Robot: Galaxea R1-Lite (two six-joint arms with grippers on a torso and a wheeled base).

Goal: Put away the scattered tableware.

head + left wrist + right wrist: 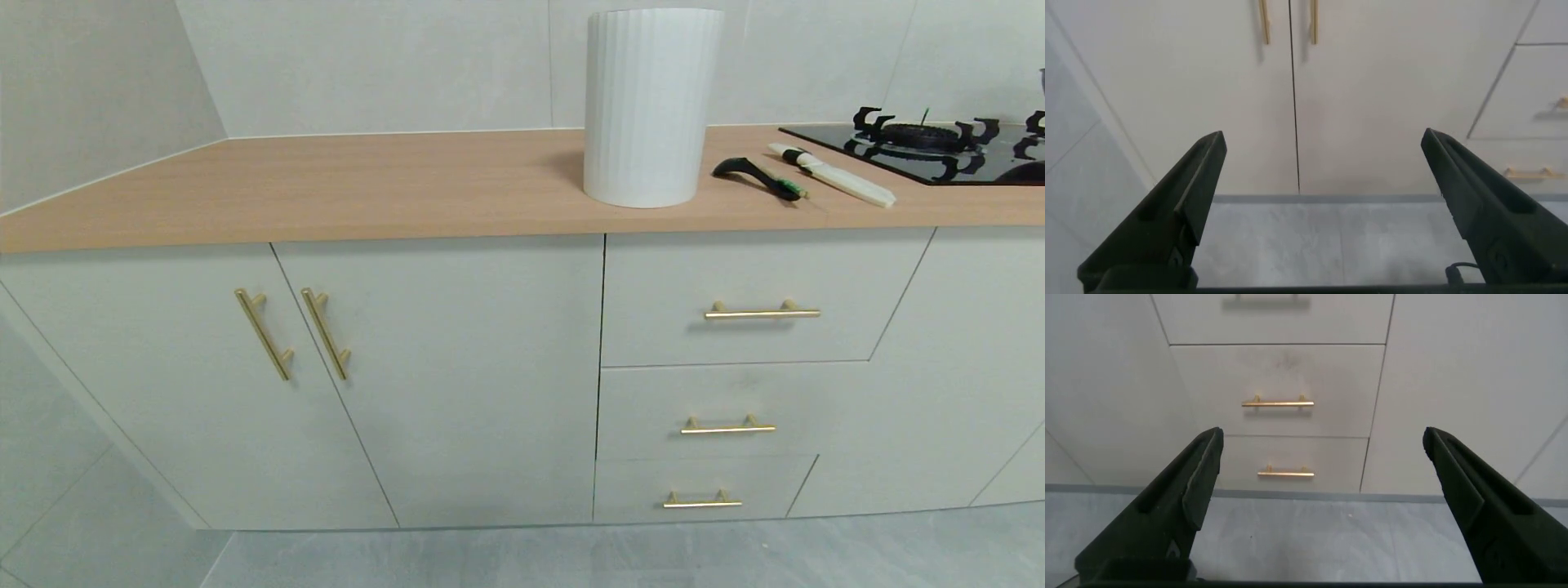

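Note:
On the wooden countertop (367, 184) stands a tall white ribbed container (649, 106). Just to its right lie a black-handled utensil with a green tip (759, 177) and a long white utensil (833, 174). My left gripper (1323, 143) is open, held low in front of the cabinet doors (1290, 90), with nothing between its fingers. My right gripper (1323, 441) is also open, low and facing the drawers (1278, 388), holding nothing.
A black gas hob (931, 143) sits at the countertop's far right. Below are two cabinet doors with gold handles (294, 331) and three drawers with gold handles (761, 311). Grey tiled floor (522, 559) runs along the cabinet base.

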